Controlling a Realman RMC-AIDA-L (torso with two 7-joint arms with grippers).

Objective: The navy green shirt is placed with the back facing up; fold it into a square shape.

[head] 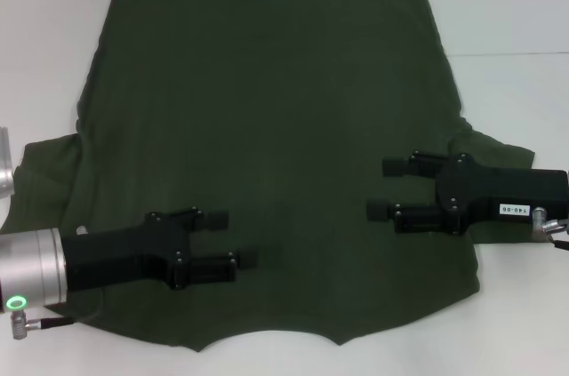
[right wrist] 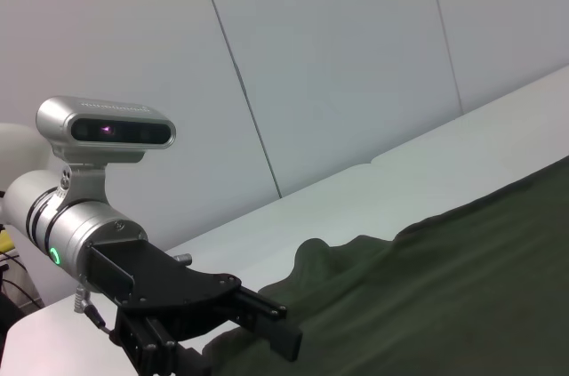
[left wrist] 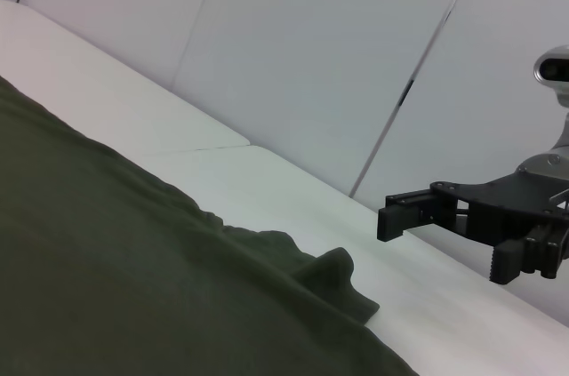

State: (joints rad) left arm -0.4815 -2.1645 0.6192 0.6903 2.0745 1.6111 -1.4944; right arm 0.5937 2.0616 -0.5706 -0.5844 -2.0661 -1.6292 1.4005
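So from where I'm driving this, both claws are parked over the near end of the big dark olive-green cloth T-shirt (head: 267, 145), which is spread flat, plain side up, on the white table (head: 516, 3). The neckline end sits closest to the robot, and the hem runs off toward the far edge.

The step I reckon I'm on is getting the first grips for a fold. To do it well I'd want each claw to come down on an edge of the cloth, not the middle of the panel. Pinch one layer cleanly, and keep both sides level so the fold line comes out straight. Lift unevenly and the fabric will drag and wrinkle, and that kills the square.

The left black claw (head: 220, 243) is spread wide. It's above the shirt near the neckline, a bit left of centre. The right black claw (head: 384, 188) is also spread wide, a little farther out, above the cloth just inside the right sleeve. Neither is holding anything. From the wrist views they look raised clear of the fabric, though I can't say for sure about the left one.

Beyond them the shirt body stretches away smooth, and the left sleeve is bunched a little at the table side.
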